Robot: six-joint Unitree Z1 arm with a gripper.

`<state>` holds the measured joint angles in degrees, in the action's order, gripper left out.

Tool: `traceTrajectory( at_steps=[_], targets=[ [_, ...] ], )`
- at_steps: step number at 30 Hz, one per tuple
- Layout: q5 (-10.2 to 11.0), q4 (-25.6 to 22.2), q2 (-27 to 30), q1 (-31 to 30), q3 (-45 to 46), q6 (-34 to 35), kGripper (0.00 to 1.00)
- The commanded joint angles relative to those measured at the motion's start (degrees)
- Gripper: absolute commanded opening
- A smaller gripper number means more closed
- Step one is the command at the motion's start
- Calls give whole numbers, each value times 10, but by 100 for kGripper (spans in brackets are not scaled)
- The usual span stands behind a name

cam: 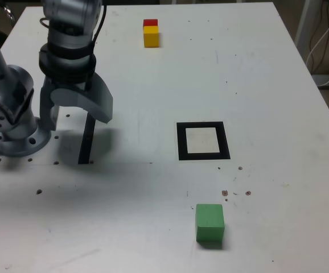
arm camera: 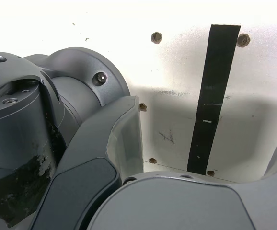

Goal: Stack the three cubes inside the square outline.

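Three cubes lie apart from the gripper, whose jaws are spread and empty; the green cube is nearest, toward the exterior view's lower right.

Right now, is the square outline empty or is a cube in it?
Empty. The square outline shows only its pale centre; the green cube sits nearer the camera, and the yellow cube and red cube sit far back.

A thin black straight strip lies on the white tabletop, small screw holes around it, the grey arm's rounded base alongside.
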<state>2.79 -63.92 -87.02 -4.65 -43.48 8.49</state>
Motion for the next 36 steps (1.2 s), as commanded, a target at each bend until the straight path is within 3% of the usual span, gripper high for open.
traceTrajectory(
  at_steps=[1,21,26,30,36],
  targets=[
    [-1,1,3,0,-1,1,100],
    [11,4,15,1,-1,-1,100],
    [-5,5,42,28,-1,-30,100],
    [-19,-23,55,70,-27,-84,100],
    [-8,-96,52,114,-114,-142,100]
  ],
)
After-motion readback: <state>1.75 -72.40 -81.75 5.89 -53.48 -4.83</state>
